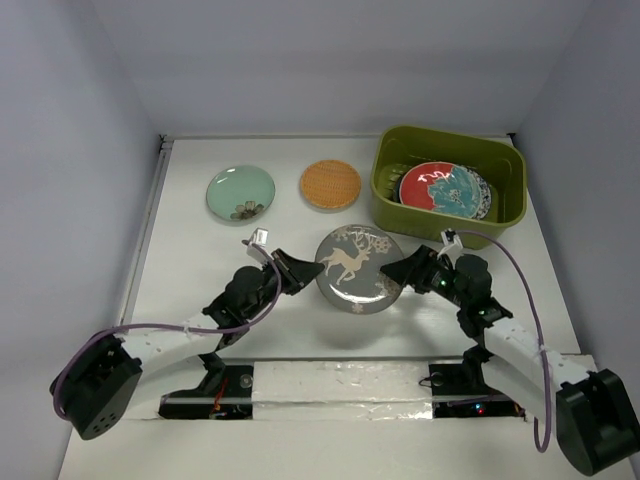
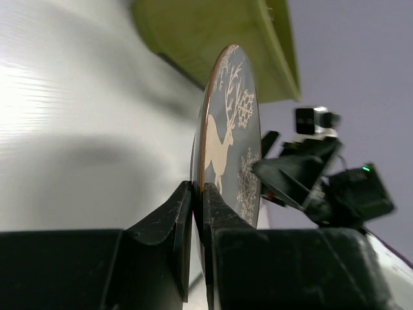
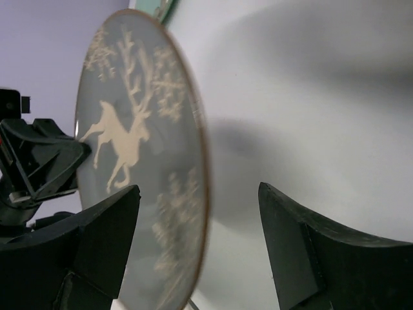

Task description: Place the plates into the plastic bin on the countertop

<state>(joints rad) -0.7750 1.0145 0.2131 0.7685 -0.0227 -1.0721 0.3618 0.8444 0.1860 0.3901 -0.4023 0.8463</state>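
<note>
The silver-grey deer plate [image 1: 357,267] is held above the white countertop [image 1: 190,260], between both arms. My left gripper [image 1: 306,274] is shut on its left rim; the left wrist view shows the fingers [image 2: 222,219] pinching the plate [image 2: 229,139]. My right gripper [image 1: 396,275] is open, its jaws standing either side of the plate's right rim [image 3: 193,213] without closing on it. The olive-green bin [image 1: 505,215] at the back right holds the red-and-teal plate [image 1: 440,188] on top of others. The mint green plate [image 1: 241,193] and the orange woven-look plate [image 1: 330,185] lie at the back.
Grey walls close in the countertop on the left, back and right. A foil-covered strip [image 1: 340,385] at the near edge runs between the two arm bases.
</note>
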